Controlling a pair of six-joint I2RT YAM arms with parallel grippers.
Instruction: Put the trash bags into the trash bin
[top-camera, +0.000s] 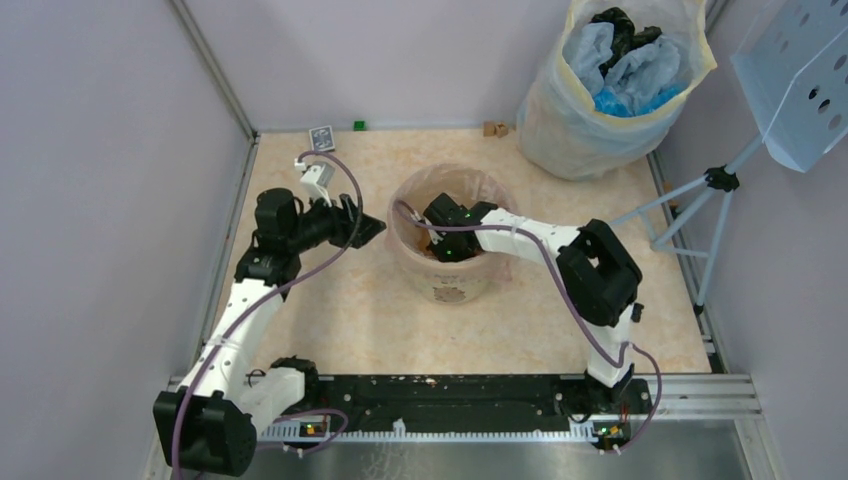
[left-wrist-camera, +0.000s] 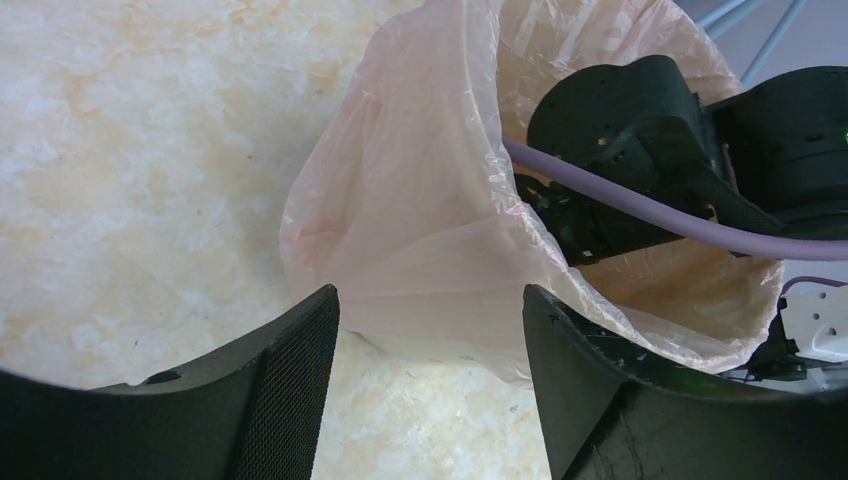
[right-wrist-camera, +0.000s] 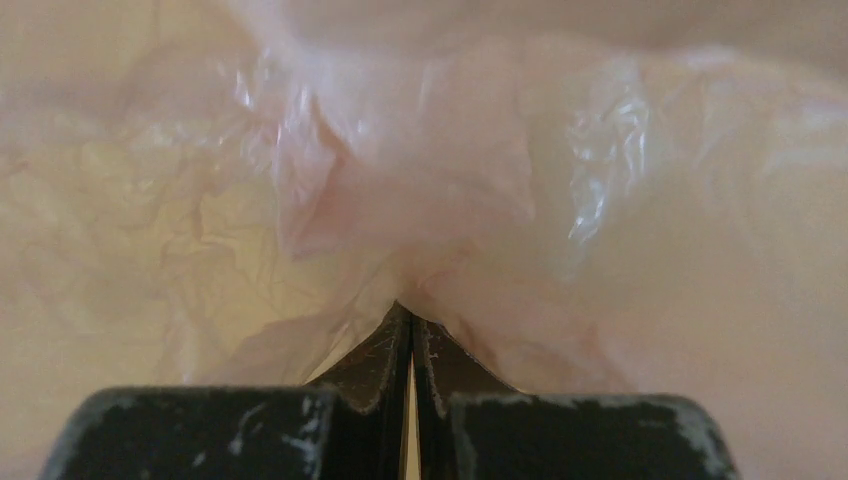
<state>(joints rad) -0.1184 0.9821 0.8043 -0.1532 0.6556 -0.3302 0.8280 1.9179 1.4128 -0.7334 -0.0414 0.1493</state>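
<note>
Right gripper (top-camera: 447, 238) is down inside the bin (top-camera: 455, 288), its jaws hidden from above. Left gripper (top-camera: 368, 228) hangs just left of the bin's rim, spread wide and holding nothing. The pink bag (top-camera: 492, 196) sits in the bin with its mouth ruffled around the rim.

From the left wrist, the bag (left-wrist-camera: 420, 200) drapes over the bin's rim and down its outside. It lies straight ahead of the open left gripper (left-wrist-camera: 430, 300) but apart from it.

From the right wrist, the right gripper (right-wrist-camera: 408, 322) is pressed shut, with a fold of bag (right-wrist-camera: 400, 220) gathered at its tips, seemingly pinched.

I'd judge this the seating step: the bag is in and held low in the bin. The next move calls for the right gripper to open and let go of the film without dragging the bag out.
</note>
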